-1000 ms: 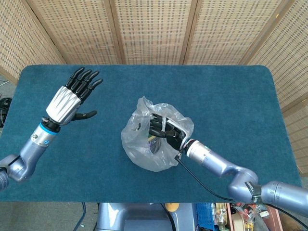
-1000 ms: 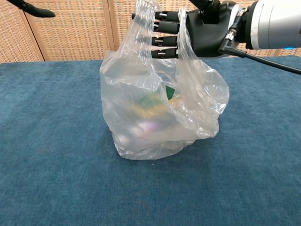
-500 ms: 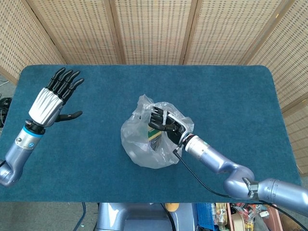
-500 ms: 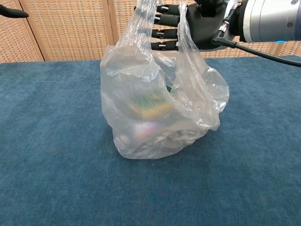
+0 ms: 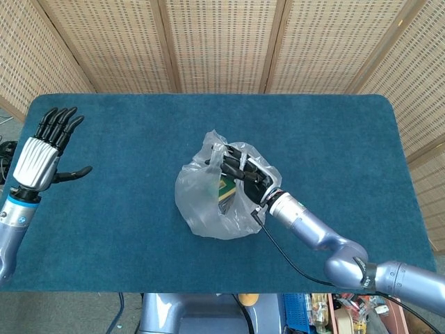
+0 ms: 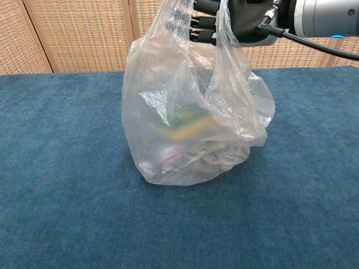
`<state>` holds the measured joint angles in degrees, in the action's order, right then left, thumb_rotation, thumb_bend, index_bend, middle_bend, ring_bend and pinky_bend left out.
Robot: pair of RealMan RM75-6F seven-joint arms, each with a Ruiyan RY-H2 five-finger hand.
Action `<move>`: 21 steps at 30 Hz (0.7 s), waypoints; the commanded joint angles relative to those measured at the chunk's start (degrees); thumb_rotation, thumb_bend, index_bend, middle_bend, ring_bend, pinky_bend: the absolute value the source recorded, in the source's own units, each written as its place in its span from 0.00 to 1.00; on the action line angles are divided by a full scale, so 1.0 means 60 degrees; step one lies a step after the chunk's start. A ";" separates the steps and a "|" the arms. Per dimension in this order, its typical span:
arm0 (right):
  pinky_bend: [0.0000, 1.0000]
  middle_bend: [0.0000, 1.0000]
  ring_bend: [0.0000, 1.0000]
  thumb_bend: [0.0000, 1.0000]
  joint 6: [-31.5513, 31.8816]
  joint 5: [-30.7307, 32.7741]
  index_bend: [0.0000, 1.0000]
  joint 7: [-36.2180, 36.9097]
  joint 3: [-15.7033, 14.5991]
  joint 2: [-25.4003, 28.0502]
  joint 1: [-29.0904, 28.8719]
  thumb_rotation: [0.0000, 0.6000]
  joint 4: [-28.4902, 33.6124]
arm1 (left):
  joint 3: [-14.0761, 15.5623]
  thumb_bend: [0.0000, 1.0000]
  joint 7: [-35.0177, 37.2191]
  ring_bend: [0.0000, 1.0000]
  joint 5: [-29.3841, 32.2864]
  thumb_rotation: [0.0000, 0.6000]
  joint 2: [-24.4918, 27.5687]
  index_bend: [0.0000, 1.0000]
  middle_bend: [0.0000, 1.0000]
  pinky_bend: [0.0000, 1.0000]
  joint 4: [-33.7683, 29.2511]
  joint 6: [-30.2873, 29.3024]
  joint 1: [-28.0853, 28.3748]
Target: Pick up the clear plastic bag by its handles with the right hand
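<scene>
blue felt table (image 5: 334, 132), wicker screens (image 5: 222, 42) behind, clear plastic bag (image 6: 190, 129) mid-table

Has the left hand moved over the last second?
Yes. In the head view the left hand has swung away from the clear plastic bag to the table's left edge, open and empty.

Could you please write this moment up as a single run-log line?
right hand: holds handles of clear plastic bag | bag bottom: on table | left hand: open, far left | lift: underway
</scene>
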<state>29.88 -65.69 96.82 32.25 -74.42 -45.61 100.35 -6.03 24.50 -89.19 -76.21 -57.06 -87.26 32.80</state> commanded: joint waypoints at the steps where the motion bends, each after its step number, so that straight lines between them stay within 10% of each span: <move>1: 0.25 0.48 0.29 0.27 -0.0045 -0.0058 0.30 0.0042 0.0121 0.0017 0.0104 1.00 0.0053 | 0.0067 0.14 0.0227 0.00 0.0110 1.00 -0.0087 0.00 0.00 0.00 0.0248 0.0000 -0.0217; 21: 0.25 0.48 0.28 0.28 -0.0044 -0.0459 0.31 0.0209 0.0564 -0.0004 0.0859 1.00 0.0186 | 0.0548 0.14 0.0237 0.00 0.1040 1.00 0.0379 0.00 0.00 0.00 -0.1184 0.0306 -0.2062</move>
<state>29.53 -68.45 97.96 35.51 -74.35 -40.56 101.42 -3.16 27.35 -84.56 -75.20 -61.71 -86.18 22.28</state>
